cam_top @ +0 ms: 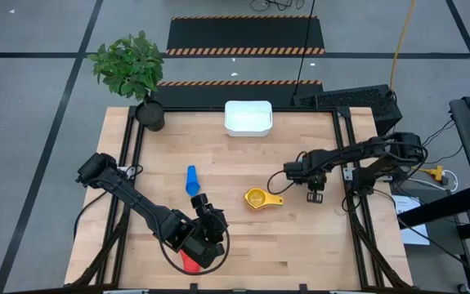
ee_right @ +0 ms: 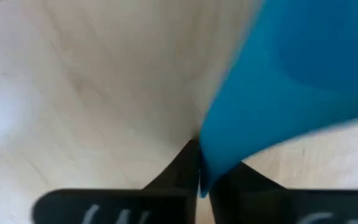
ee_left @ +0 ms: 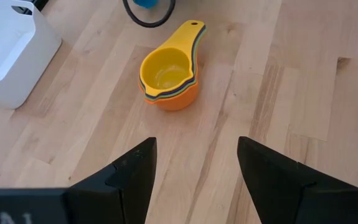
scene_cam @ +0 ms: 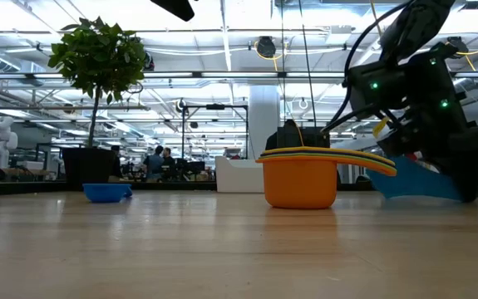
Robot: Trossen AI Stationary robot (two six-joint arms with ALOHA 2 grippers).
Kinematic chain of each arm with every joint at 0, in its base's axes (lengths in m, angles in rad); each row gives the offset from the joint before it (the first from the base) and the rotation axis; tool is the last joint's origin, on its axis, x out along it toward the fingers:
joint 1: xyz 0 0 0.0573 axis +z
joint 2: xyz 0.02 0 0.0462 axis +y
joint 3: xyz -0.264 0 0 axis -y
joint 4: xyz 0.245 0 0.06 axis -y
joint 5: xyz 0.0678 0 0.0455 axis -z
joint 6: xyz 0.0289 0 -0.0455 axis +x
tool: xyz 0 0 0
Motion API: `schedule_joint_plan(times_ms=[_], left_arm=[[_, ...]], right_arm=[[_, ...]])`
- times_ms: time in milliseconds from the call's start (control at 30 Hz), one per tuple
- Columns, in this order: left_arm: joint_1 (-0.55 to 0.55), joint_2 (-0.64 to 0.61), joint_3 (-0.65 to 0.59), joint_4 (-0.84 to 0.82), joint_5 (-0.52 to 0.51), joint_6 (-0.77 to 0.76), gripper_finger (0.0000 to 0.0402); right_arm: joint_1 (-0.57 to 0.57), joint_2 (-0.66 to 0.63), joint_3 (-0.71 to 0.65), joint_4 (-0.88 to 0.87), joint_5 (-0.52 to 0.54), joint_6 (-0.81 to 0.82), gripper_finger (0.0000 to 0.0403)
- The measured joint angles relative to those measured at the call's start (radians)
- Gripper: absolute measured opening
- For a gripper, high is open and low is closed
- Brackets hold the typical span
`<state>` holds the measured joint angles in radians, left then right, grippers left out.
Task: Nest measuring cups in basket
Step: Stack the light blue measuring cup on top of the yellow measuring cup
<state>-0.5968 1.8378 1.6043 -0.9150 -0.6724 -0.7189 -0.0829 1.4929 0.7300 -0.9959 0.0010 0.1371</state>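
Observation:
A nested stack of cups, yellow on top and orange outermost (cam_top: 257, 198), stands on its base on the table's middle; it also shows in the low view (scene_cam: 301, 178) and the left wrist view (ee_left: 168, 78). A blue cup (cam_top: 192, 180) lies to its left. A red cup (cam_top: 190, 260) lies under my left arm. The white basket (cam_top: 248, 118) stands at the far edge. My left gripper (ee_left: 194, 165) is open and empty, near the table's front, facing the stack. My right gripper (cam_top: 315, 194) stands right of the stack, shut on a light blue cup (scene_cam: 413, 183). My right gripper pinches an edge of the light blue cup (ee_right: 211, 163) between its two fingertips, coming from above and pointing down. The cup is tilted beside the fingers, low down by the table (scene_cam: 405, 193). Whether its lower edge touches the wood, I cannot tell.
A dark pot with a green plant (cam_top: 149, 114) stands at the far left corner. Black frame rails run along the table's left and right sides. Bare wood lies between the stack and the basket.

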Motion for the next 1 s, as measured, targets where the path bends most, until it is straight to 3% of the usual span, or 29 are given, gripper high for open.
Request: schedule_joint_plan(times_ms=[367,633,800,1000], left_arm=[[0.001,0.000,0.000,0.000,-0.004,0.011,0.0227],[0.033,0.000,0.000,0.003,-0.053,0.029,0.0227],[0.072,0.000,0.000,0.020,-0.117,0.056,0.0227],[0.140,0.000,0.000,0.218,-0.121,0.118,0.0227]], right_arm=[[0.046,-0.031,0.107,-0.159,0.102,-0.029,0.0001],[0.092,-0.251,0.184,-0.174,0.099,-0.029,0.0001],[0.123,-0.404,0.184,-0.087,0.004,-0.026,0.0000],[0.182,-0.486,0.143,0.150,-0.059,-0.064,0.0000]])
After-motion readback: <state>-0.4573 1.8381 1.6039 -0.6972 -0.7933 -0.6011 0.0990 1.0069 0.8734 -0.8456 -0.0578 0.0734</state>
